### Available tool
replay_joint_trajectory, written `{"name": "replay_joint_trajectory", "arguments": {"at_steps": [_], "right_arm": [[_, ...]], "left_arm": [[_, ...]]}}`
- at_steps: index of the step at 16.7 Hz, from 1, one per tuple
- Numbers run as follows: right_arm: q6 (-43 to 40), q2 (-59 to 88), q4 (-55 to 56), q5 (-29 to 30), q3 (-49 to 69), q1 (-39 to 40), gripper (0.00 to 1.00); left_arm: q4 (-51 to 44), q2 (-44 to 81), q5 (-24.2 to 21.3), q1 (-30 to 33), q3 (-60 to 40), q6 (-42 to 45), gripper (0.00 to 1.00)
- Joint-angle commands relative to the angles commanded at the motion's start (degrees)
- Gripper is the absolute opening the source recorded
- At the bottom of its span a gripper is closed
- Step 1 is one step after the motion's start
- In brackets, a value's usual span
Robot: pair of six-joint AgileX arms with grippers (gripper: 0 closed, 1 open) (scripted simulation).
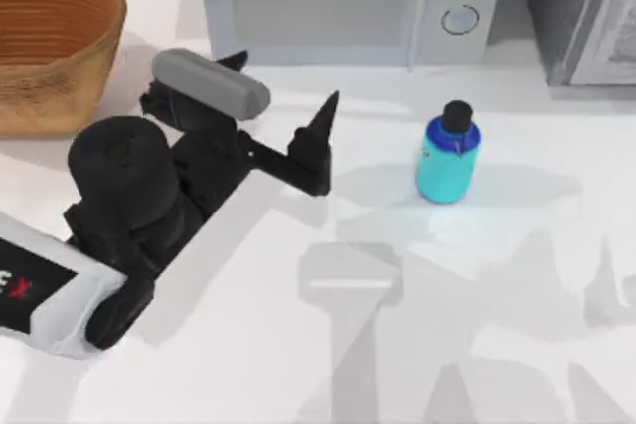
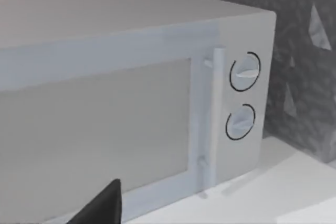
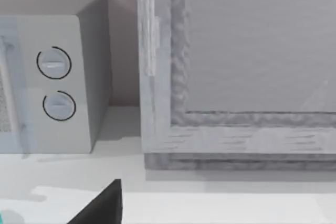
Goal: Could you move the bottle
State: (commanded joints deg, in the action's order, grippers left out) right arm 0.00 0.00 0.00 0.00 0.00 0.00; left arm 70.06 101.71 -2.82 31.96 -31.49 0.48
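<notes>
Your bottle [image 1: 448,158] stands upright on the table [image 1: 298,345], right of centre, in front of the microwave [image 1: 348,2]. Your left gripper [image 1: 288,111] sits well to its left, jaws spread apart, one finger [image 1: 320,131] pointing toward the microwave; bare tabletop lies between finger and bottle. A basket [image 1: 50,37] stands at the far left, behind the left arm. You cannot tell how the right gripper's jaws stand.

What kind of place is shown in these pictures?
Probably a simulated kitchen counter: a microwave with two round dials stands at the back, a woven basket sits at the left, and a small bottle stands on the white table.
</notes>
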Motion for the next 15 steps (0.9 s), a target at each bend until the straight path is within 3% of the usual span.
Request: {"name": "replay_joint_trajectory", "arguments": {"at_steps": [8,15], "right_arm": [[0.0,0.0,0.0,0.0,0.0,0.0,1.0],[0.0,0.0,0.0,0.0,0.0,0.0,1.0]], "left_arm": [[21.24,30.68,-0.95,9.76,-9.58,0.14,1.0],[25.81,37.22,-1.14,11.83,-11.65,0.17,1.0]]}}
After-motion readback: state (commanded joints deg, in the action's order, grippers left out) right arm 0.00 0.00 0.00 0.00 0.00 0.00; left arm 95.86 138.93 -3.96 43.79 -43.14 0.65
